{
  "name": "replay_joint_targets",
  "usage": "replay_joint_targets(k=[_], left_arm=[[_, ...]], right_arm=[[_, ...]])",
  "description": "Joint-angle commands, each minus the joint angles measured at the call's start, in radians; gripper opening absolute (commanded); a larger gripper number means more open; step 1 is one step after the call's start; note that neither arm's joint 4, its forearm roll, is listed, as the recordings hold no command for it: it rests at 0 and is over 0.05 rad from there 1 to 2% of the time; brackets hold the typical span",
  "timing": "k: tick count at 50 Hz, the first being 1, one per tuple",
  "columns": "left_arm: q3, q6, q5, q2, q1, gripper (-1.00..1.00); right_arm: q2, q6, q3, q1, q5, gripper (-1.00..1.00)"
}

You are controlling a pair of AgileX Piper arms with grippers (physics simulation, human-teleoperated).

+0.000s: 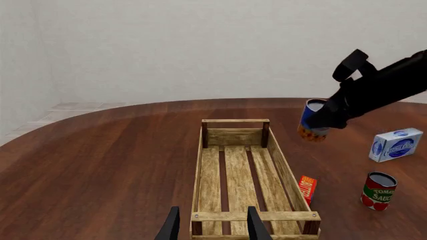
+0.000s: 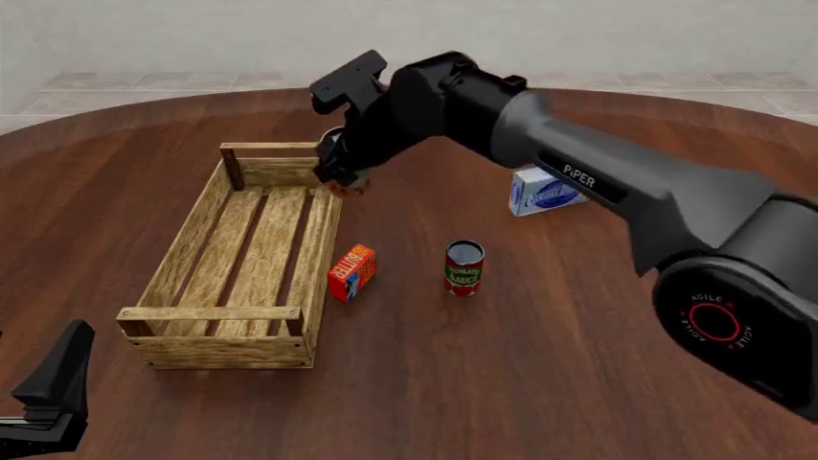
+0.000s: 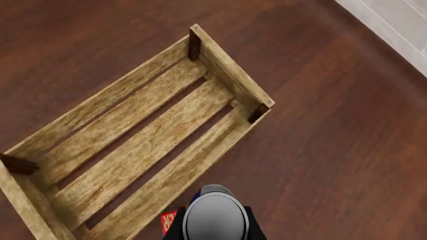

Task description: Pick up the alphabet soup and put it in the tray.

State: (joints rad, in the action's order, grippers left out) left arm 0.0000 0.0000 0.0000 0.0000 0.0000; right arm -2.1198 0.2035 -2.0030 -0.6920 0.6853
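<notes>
My right gripper [image 2: 340, 171] is shut on the alphabet soup [image 1: 312, 121], a blue can with an orange band. It holds the can in the air beside the far right corner of the tray [image 2: 192, 226], just outside the rim. The right wrist view looks down on the can's grey top [image 3: 215, 218], with the light-wood tray [image 3: 228, 71] beyond it. In the left wrist view the right gripper [image 1: 328, 116] covers part of the can. My left gripper [image 1: 212, 226] is open and empty at the tray's [image 1: 199, 170] near end. It stands low at the near left in the front view [image 2: 52, 381].
A red-and-green tomato sauce can [image 2: 463, 267] stands right of the tray, also in the left wrist view [image 1: 379, 191]. An orange-red box [image 2: 352, 272] leans by the tray's right side. A white-and-blue box [image 2: 545, 193] lies further right. The right arm spans the table's right half.
</notes>
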Motion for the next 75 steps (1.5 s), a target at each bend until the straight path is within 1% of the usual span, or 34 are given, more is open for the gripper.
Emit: replay_joint_targets(k=[1, 8, 14, 26, 31, 35, 44, 47, 51, 70, 75], left_arm=[[0.000, 0.000, 0.000, 0.000, 0.000, 1.00], [0.000, 0.000, 0.000, 0.000, 0.000, 1.00], [0.000, 0.000, 0.000, 0.000, 0.000, 1.00], [0.000, 0.000, 0.000, 0.000, 0.000, 1.00], [0.000, 0.000, 0.000, 0.000, 0.000, 1.00], [0.000, 0.000, 0.000, 0.000, 0.000, 1.00], [0.000, 0.000, 0.000, 0.000, 0.000, 1.00], [0.000, 0.000, 0.000, 0.000, 0.000, 1.00], [0.000, 0.000, 0.000, 0.000, 0.000, 1.00], [0.000, 0.000, 0.000, 0.000, 0.000, 1.00], [0.000, 0.000, 0.000, 0.000, 0.000, 1.00]], right_arm=[[-0.035, -0.027, -0.111, -0.064, 0.048, -1.00], [-0.071, -0.029, -0.170, -0.096, 0.069, -1.00], [-0.096, -0.035, -0.198, -0.122, 0.075, -1.00], [-0.185, -0.064, -0.276, -0.171, 0.077, -1.00], [-0.206, -0.080, -0.281, -0.184, 0.067, -1.00], [-0.220, -0.108, -0.279, -0.205, 0.051, -1.00], [-0.256, -0.130, -0.294, -0.221, 0.036, -1.00], [-0.261, -0.146, -0.282, -0.230, 0.022, -1.00], [-0.278, -0.154, -0.280, -0.230, 0.011, -1.00], [-0.336, -0.169, -0.280, -0.214, -0.005, -1.00], [-0.342, -0.159, -0.263, -0.214, -0.011, -1.00]])
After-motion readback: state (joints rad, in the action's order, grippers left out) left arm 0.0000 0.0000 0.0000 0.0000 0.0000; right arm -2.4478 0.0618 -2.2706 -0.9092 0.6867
